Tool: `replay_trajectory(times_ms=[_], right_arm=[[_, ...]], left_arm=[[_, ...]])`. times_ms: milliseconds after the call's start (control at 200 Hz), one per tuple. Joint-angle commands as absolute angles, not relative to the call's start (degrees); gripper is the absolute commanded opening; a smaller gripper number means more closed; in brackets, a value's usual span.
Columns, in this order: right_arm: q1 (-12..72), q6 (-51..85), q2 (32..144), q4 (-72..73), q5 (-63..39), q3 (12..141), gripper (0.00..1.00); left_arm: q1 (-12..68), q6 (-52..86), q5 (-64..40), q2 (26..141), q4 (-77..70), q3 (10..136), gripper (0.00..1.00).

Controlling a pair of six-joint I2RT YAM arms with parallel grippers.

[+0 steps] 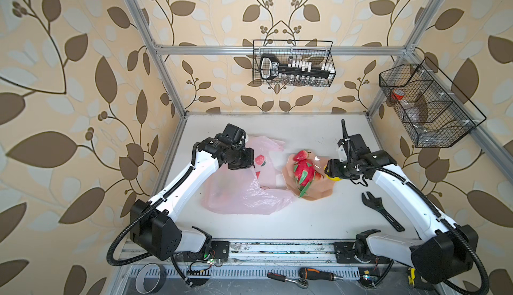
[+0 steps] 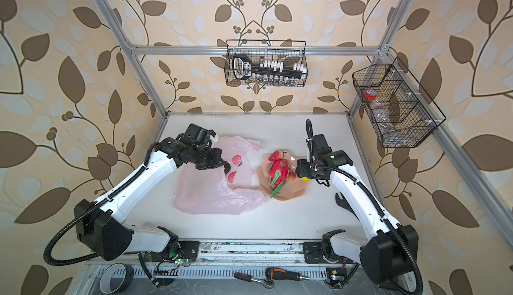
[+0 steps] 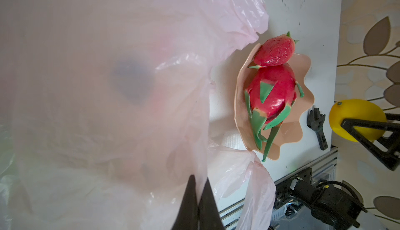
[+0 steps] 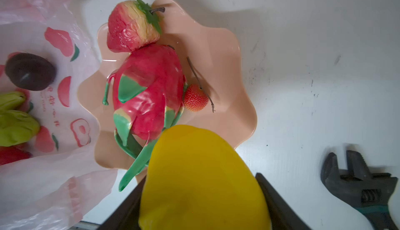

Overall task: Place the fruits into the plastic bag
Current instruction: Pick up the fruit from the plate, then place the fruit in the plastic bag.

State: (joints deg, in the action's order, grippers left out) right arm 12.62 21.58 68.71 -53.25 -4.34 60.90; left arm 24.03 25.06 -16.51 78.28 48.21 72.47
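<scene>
The pale-pink plastic bag (image 1: 244, 193) lies crumpled left of centre. My left gripper (image 3: 199, 178) is shut on the bag's thin edge and holds it up. Inside the bag (image 4: 43, 185) lie a dark brown fruit (image 4: 30, 71) and green pears (image 4: 17, 127). On the peach plate (image 1: 322, 191) rest a dragon fruit (image 1: 304, 173), a large strawberry (image 1: 300, 155) and a small red fruit. My right gripper (image 4: 201, 179) is shut on the yellow lemon (image 1: 334, 179), just off the plate's right rim.
A black adjustable wrench (image 1: 380, 210) lies on the table near the right arm. Two wire baskets (image 1: 293, 63) (image 1: 424, 105) hang on the back and right walls. A screwdriver (image 1: 319, 274) and a tape roll (image 1: 150, 279) sit below the front rail.
</scene>
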Motion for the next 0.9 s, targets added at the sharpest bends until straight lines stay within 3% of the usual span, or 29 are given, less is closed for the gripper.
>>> replay_trajectory(times_ms=[0,225,700,895], right_arm=[[9.48,24.29,67.24,-49.67,-16.36,58.25,0.54],[3.64,36.75,64.23,-34.16,-35.22,49.27,0.53],[4.05,44.36,65.12,-24.83,-38.14,45.08,0.52],[11.63,52.57,69.44,-14.03,-36.08,44.42,0.52]], left_arm=[[24.41,25.22,-17.58,77.96,47.81,74.83,0.0],[24.52,25.22,-17.45,77.83,47.99,75.01,0.0],[24.78,25.2,-17.49,77.78,47.9,74.89,0.0],[24.87,25.31,-17.49,77.87,47.99,75.15,0.0]])
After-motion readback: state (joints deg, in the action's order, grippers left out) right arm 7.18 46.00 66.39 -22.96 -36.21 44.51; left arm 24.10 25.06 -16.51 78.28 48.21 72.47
